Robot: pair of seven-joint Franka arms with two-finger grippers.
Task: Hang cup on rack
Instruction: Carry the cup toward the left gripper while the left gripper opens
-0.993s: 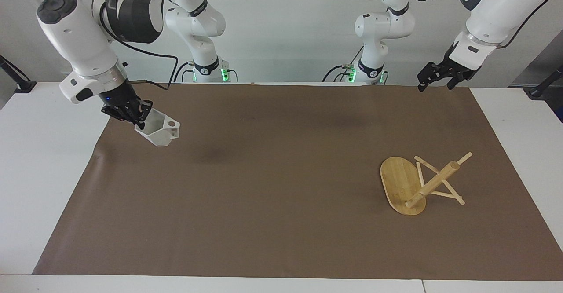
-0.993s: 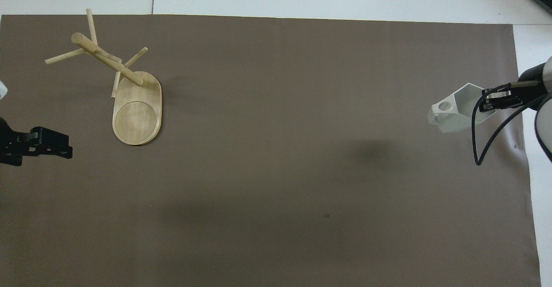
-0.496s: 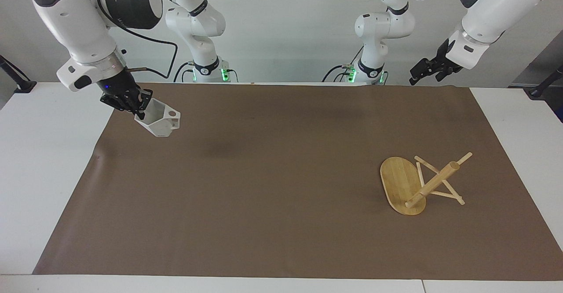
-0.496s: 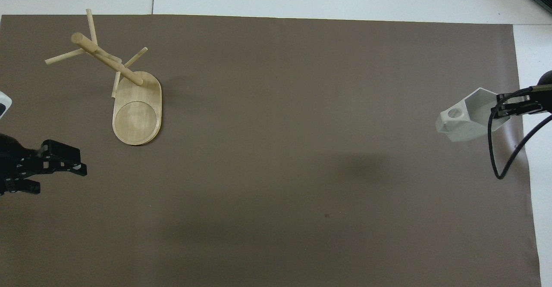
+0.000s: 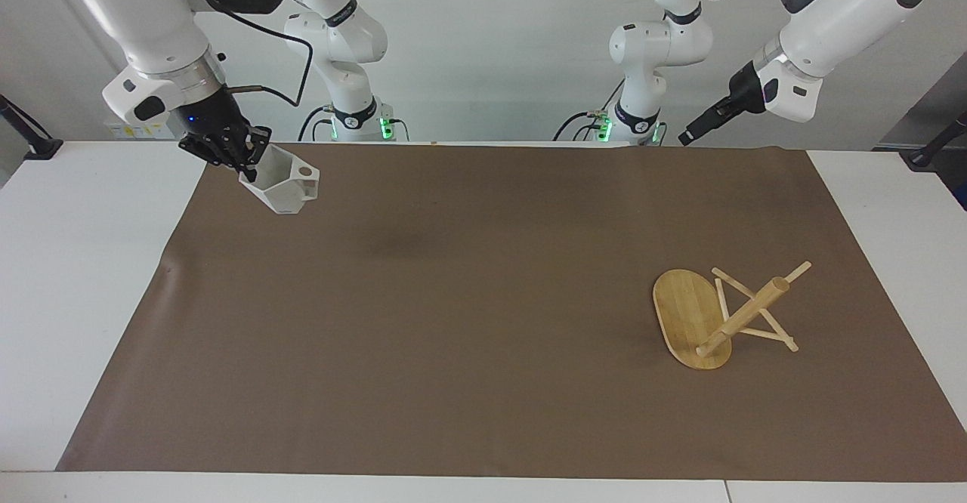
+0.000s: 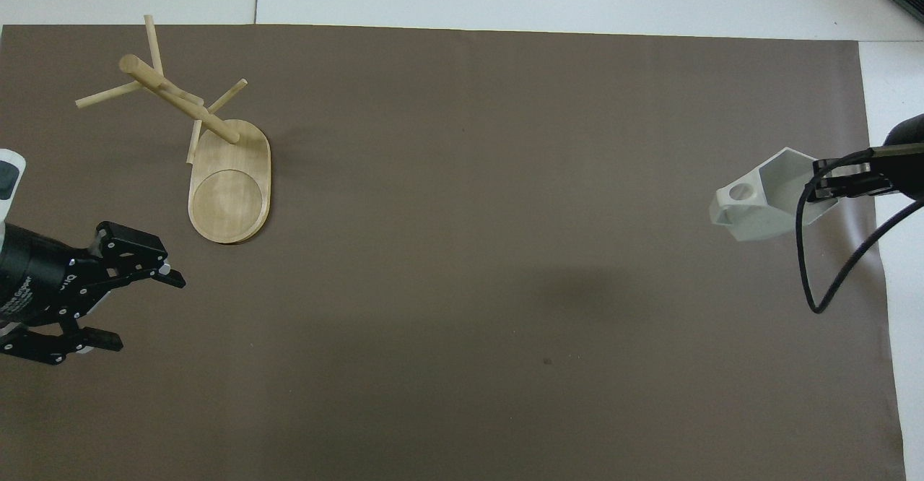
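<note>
Right tool (image 5: 245, 157) pinching cup (image 5: 285, 188) rim, fingertips hidden

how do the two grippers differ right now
The right gripper is shut on the cup's rim, holding it above the brown mat; the left gripper is open and holds nothing. Right is at its own end, left near the rack. Both are raised.

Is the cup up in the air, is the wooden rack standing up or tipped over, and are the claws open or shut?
cup: lifted off the mat, tilted, held by its rim.
rack: standing up on the brown mat, post upright, nothing hanging on it.
right claw: shut on the cup, up over the mat's right-arm end.
left claw: open, empty, up in the air.
</note>
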